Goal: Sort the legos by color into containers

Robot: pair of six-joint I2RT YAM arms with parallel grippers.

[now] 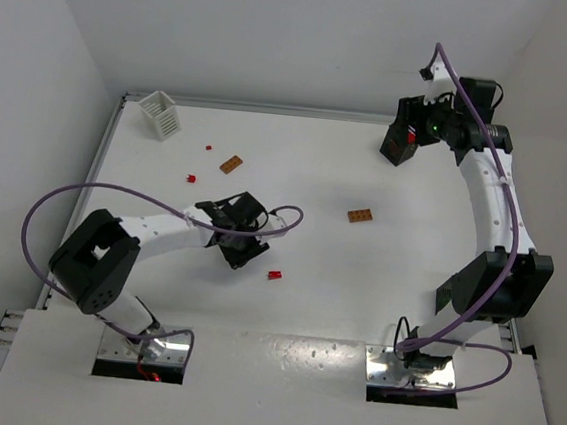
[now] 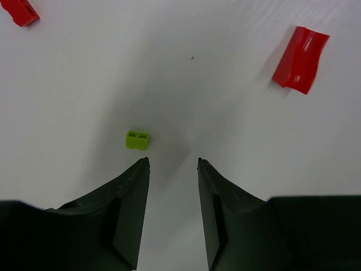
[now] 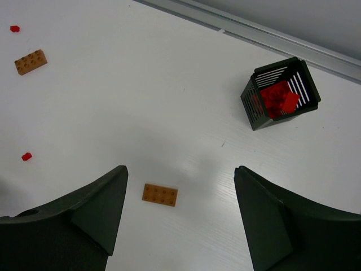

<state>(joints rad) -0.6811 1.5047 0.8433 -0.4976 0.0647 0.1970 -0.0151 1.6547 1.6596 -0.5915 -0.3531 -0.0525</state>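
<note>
A tiny yellow-green lego (image 2: pixel 138 140) lies on the white table just ahead of my left gripper's (image 2: pixel 173 161) left fingertip. That gripper is open by a narrow gap with nothing between its fingers. A red lego (image 2: pixel 300 59) lies to the right and another red one (image 2: pixel 20 11) at the far left. My right gripper (image 3: pixel 180 169) is wide open, high above an orange-brown plate (image 3: pixel 159 195). A black basket (image 3: pixel 280 96) holding red legos stands near the back rail. A white basket (image 1: pixel 160 113) stands at the back left.
A second orange-brown plate (image 1: pixel 232 164) and two small red legos (image 1: pixel 208 148) (image 1: pixel 191 178) lie between the white basket and my left arm. A metal rail (image 3: pixel 237 31) runs along the table's far edge. White walls close in the table.
</note>
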